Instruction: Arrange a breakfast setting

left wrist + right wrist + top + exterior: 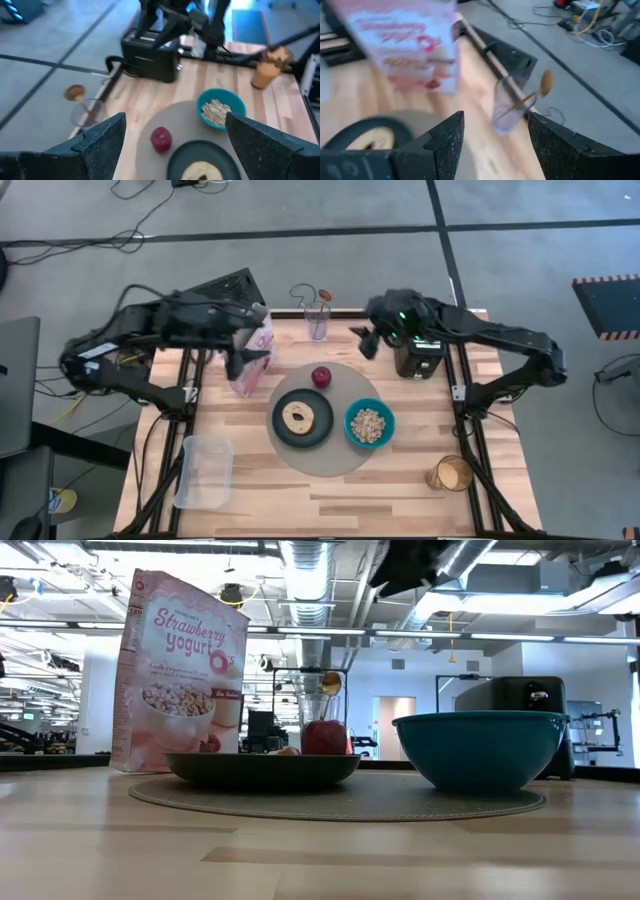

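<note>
The round grey mat [335,465] lies mid-table. On it sit the dark plate [302,438] with the round toasted bread [298,417], the teal bowl [370,423] of beige cereal, and the red apple [321,376] at its far side. The gold spoon [546,82] stands in a clear glass [317,320] at the far edge. My left gripper [172,145] hangs open in the air over the pink cereal box [250,350], holding nothing. My right gripper [492,135] is open and raised, between the glass and the black toaster [418,358].
A clear plastic tub [203,470] lies at the near left. A glass of orange drink [452,473] stands at the near right. The cereal box stands upright left of the mat. The toaster sits at the far right, under my right arm.
</note>
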You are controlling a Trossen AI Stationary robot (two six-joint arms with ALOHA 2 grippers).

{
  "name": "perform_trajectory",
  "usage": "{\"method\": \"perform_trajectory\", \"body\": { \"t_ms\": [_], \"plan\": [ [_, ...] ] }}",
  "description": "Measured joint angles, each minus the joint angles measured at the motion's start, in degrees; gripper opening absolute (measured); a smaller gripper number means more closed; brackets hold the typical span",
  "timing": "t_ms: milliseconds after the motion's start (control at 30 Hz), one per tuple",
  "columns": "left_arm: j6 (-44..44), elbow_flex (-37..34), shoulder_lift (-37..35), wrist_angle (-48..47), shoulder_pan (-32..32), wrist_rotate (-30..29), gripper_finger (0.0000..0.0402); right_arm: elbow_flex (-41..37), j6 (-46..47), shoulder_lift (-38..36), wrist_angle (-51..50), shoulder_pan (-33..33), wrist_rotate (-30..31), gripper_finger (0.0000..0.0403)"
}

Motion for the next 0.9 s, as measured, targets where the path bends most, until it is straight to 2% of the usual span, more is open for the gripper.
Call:
{"method": "perform_trajectory", "body": {
  "t_ms": [233, 433, 600, 900],
  "plan": [
    [-1.1, -11.5, -9.9, 4.5, 1.6, -2.1, 0.0325, 8.7, -4.1, 11.0, 0.9, -7.3, -0.2, 0.0249],
    [-4.2, -17.9, -13.7, 7.6, 1.5, -2.9, 0.0325, 10.7, -7.3, 19.2, 6.0, -12.3, -2.0, 0.0249],
    [-6.2, -19.1, -13.7, 7.1, 1.6, -2.9, 0.0325, 10.6, -8.3, 25.1, 9.7, -16.0, -8.7, 0.0249],
    [-8.0, -19.1, -12.9, 6.9, 1.6, -2.9, 0.0325, 10.6, -8.2, 32.1, 14.9, -19.2, -10.2, 0.0249]
  ]
}}
